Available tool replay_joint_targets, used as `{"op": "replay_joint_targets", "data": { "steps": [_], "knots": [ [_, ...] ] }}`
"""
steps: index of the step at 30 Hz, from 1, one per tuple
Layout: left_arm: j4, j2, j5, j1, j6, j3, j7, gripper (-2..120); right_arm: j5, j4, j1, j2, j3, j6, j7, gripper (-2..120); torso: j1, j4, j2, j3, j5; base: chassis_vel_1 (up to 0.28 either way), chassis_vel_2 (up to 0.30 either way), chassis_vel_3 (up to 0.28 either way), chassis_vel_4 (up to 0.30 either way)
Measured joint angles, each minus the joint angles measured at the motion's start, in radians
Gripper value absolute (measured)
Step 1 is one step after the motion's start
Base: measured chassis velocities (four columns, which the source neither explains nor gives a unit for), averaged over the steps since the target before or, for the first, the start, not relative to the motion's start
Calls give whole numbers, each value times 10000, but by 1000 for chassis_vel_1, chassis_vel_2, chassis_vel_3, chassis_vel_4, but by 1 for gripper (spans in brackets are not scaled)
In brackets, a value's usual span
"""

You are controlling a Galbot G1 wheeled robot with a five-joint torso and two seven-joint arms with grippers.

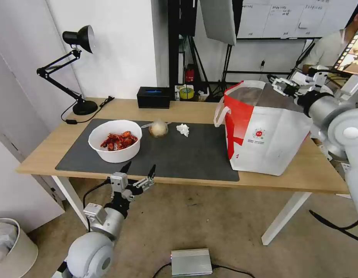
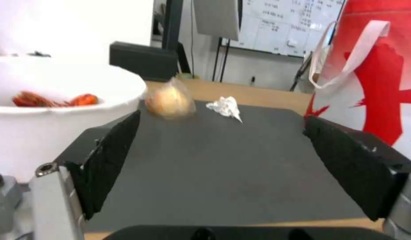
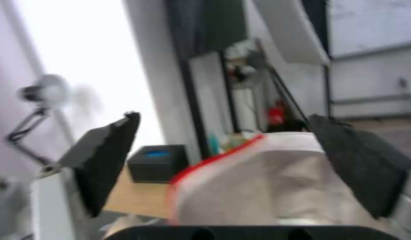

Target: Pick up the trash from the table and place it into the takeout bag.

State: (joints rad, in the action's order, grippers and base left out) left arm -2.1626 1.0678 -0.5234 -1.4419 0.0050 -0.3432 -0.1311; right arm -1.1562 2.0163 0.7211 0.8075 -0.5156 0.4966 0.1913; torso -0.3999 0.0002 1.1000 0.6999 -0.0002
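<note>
The left claw [image 1: 139, 174], jaws apart, waits at the surface's [image 1: 186, 110] near edge facing the bowl [image 1: 115, 140], lump [image 1: 158, 128] and tissue [image 1: 182, 129], while the right claw [image 1: 282, 85], jaws apart, hangs over the bag [image 1: 265, 129] mouth.

A white wall [image 1: 117, 46] stands behind the desk; a black desk lamp [image 1: 70, 65] sits at the far left corner, a black box [image 1: 153, 97] further along the back edge; dark stands [image 1: 194, 58] and a whiteboard [image 1: 287, 17] fill the room beyond; the floor [image 1: 209, 220] is brownish, with a silver box [image 1: 191, 261] and cables on it; a white bin [image 1: 11, 247] stands at the lower left.
</note>
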Motion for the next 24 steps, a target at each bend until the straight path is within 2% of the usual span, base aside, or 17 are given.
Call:
{"op": "replay_joint_targets", "data": {
  "steps": [4,6,7,9,14,17,18,20,21,24],
  "knots": [
    [1,-4,162,-66,-135,-143,121,100,579,750,1008,-310,-238,-367,-654,100,0,-1,1,0,1,0,0,0,0],
    [0,-11,327,-138,-263,-269,203,100,1220,1419,2079,-493,-568,-643,-1213,100,0,-2,1,0,2,0,0,0,0],
    [0,-11,327,-138,-263,-269,203,100,1220,1419,2079,-493,-568,-643,-1213,100,0,-2,1,0,2,0,0,0,0],
    [36,-16,578,-215,-419,-382,285,100,1957,2096,3383,-557,-775,-876,-1428,100,0,-4,1,-1,3,0,0,0,0],
    [217,44,983,-333,-666,-559,470,100,2970,2557,4736,-343,-781,-1220,-1427,100,0,-1,0,-1,2,0,0,0,0],
    [477,103,1316,-478,-990,-708,631,100,4083,2587,5880,139,-612,-2200,-1421,100,1,-3,1,-1,3,0,0,0,0],
    [477,103,1316,-478,-990,-708,631,100,4083,2587,5880,139,-612,-2200,-1421,100,1,-3,1,-1,3,0,0,0,0],
    [660,109,1436,-581,-1178,-810,729,100,4886,2411,6482,488,-467,-3127,-1446,100,0,0,1,-1,1,0,0,0,0],
    [660,109,1436,-581,-1178,-810,729,100,4886,2411,6482,488,-467,-3127,-1446,100,0,0,1,-1,1,0,0,0,0],
    [1066,119,1563,-675,-1712,-911,808,100,6097,1996,7519,1062,-161,-5006,-1534,100,0,-2,1,-1,1,0,0,0,0]
  ]
}}
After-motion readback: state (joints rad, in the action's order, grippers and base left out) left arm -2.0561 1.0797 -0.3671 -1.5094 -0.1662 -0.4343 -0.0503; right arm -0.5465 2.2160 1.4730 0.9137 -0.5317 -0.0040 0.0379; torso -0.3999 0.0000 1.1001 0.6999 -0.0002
